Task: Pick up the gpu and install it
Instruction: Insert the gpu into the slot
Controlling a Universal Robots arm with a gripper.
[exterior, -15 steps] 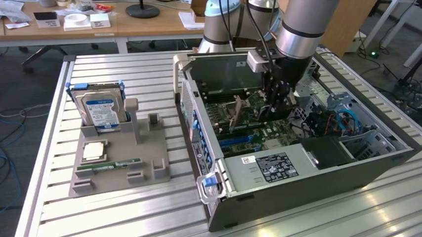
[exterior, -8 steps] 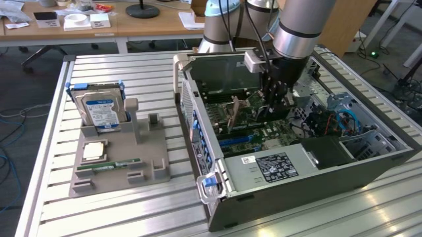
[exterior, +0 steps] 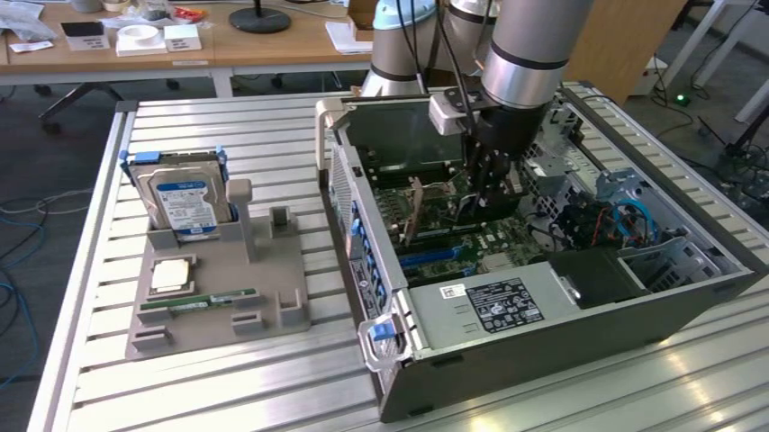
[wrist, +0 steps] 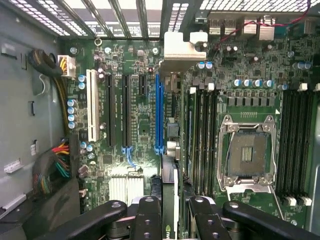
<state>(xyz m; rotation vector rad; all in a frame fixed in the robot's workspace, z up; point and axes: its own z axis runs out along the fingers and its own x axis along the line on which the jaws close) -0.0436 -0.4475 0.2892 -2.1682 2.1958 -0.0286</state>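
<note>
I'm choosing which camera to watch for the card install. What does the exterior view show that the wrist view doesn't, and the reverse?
Exterior view: the arm coming down into the open computer case. On the exterior view's left, beside the case, is a grey fixture with the hard drive and memory stick.
Wrist view: a look straight onto the blue slot, the white slot and the empty CPU socket.
Both: the gripper closed on the gpu, edge toward the motherboard.
</note>
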